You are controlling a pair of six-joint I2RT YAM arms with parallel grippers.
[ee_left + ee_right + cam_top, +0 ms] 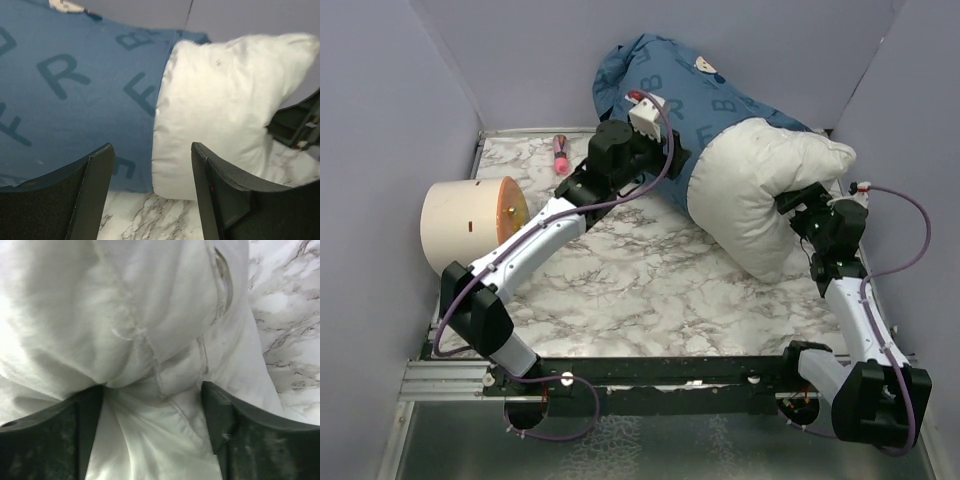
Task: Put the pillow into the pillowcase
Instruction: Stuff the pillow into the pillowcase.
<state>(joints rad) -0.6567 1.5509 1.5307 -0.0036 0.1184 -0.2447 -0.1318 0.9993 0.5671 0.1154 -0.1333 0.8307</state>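
The left gripper (151,147) is seen with its jaws wide apart and nothing held between them; just beyond it, the hem of the pillowcase (75,85) is met by the bare white end of the pillow (220,100). The right gripper (152,387) is also spread open; bunched, seamed pillow fabric lies in the gap between its fingers (85,430), but no pinch on it can be made out. From above, the pillow is found partly sheathed; its far end is covered by the blue case, while its plump near end sticks out, bent toward the right arm. Both are piled at the far right of the marbled surface (640,280), against the back wall (520,60). Well apart on the left, a cream drum (470,222) and a pink tube (560,153) are seen.
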